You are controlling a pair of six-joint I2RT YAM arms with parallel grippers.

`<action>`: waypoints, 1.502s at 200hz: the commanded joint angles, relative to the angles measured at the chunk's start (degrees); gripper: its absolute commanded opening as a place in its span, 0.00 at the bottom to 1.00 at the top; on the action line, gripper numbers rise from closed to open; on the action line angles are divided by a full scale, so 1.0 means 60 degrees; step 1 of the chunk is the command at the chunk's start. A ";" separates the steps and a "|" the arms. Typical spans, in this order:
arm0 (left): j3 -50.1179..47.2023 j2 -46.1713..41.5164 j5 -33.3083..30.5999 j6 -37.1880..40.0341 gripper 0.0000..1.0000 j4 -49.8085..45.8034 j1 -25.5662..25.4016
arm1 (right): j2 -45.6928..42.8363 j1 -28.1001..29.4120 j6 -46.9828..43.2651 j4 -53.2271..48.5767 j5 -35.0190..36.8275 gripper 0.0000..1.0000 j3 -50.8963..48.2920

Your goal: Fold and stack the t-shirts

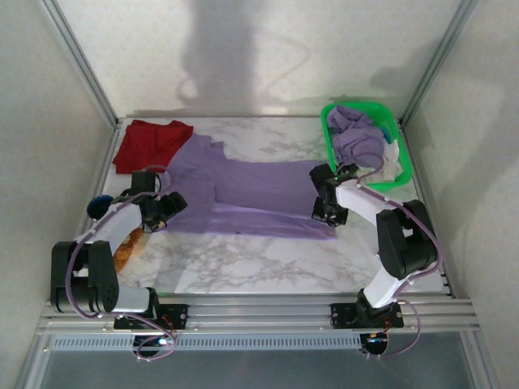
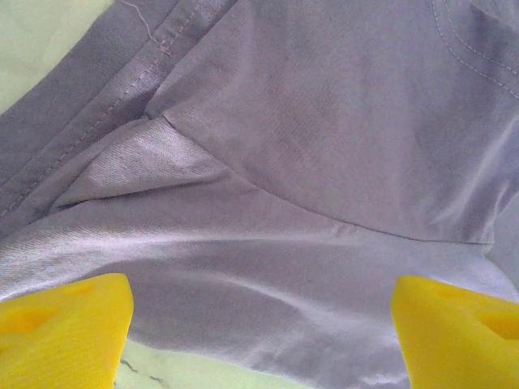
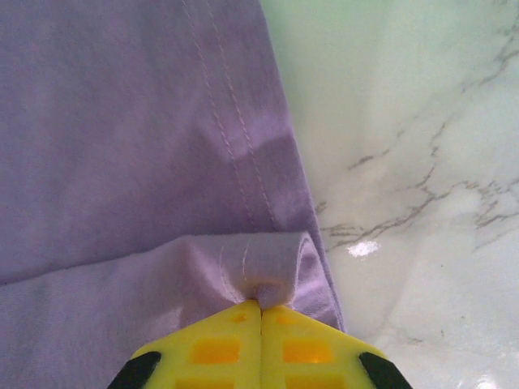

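My right gripper [image 3: 260, 306] is clenched on the hem corner of the purple shirt [image 1: 259, 194], which lies spread across the middle of the table [image 1: 243, 271]; my left gripper [image 2: 259, 328] hangs wide apart over the sleeve seam, grasping nothing. I judge the first fold is already laid; next, the left must pinch cloth, then both lift together.

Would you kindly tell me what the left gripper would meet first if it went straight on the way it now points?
Most likely the spread-out lavender-purple cloth t-shirt: the open left gripper faces its sleeve seam, with the white marble table beneath. How near the cloth is, I cannot tell.
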 commanded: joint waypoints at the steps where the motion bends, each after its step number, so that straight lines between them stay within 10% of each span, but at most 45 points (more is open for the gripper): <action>1: -0.0150 -0.0179 0.0028 -0.0018 0.83 0.0002 -0.0061 | 0.0272 -0.0054 -0.0211 -0.0441 0.0334 0.00 0.0588; 117: -0.0143 -0.0247 -0.0004 0.0054 0.83 -0.0079 -0.0061 | 0.0722 -0.0194 -0.0872 -0.1785 0.2106 0.18 0.2610; 169: -0.0314 -0.0331 -0.0029 0.0041 0.82 -0.0007 -0.0061 | 0.0248 -0.0060 -0.0611 -0.1239 0.0368 0.01 0.1717; 188: -0.0359 -0.0366 -0.0085 0.0143 0.69 -0.0066 -0.0054 | 0.0017 0.0188 -0.0204 -0.0986 0.0044 0.00 0.1131; 224: -0.0188 -0.0315 -0.1209 0.0599 0.11 -0.0468 -0.0047 | -0.0377 0.0453 0.0431 -0.0428 -0.0604 0.00 0.0076; 300: 0.0446 0.1500 -0.0671 0.1297 0.00 -0.0361 -0.0076 | -0.0547 0.0584 0.1029 0.0534 -0.1673 0.00 -0.0577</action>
